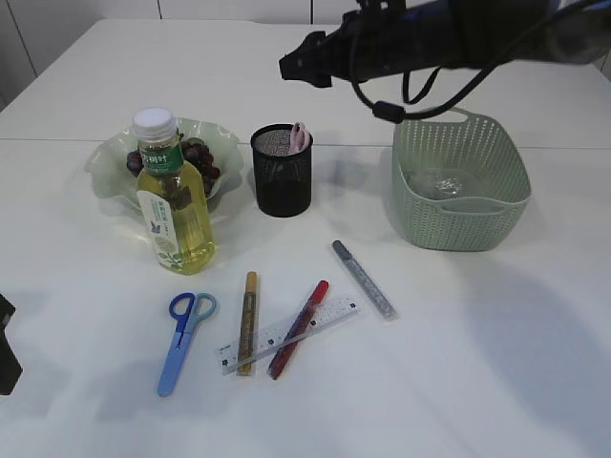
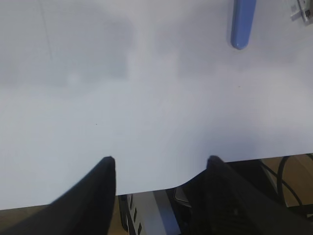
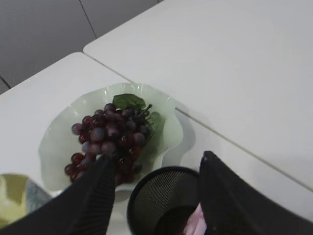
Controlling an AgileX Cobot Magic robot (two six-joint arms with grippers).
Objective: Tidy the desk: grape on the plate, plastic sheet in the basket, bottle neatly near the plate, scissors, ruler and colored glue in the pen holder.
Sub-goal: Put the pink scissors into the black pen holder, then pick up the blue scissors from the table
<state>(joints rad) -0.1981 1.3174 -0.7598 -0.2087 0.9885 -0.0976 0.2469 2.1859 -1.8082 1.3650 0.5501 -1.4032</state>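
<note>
1. Plastic glue sticks remain on the table: the gold pen (image 1: 248,321), the red pen (image 1: 299,328) and the silver pen (image 1: 364,279), in the lower middle of the exterior view; the clear ruler (image 1: 286,333) lies across the gold and red ones.
2. Thin and smooth, they probably roll; I would pinch each at mid-length.
3. Scissors (image 1: 183,338) at lower left look stiffer; the blue sheath is a good hold.
4. Right gripper (image 3: 156,169) stands wide and empty above the pen holder (image 1: 282,170), where something pink (image 1: 300,136) already sits.
5. Left gripper (image 2: 161,164) is wide, empty, at the table's edge.
</note>
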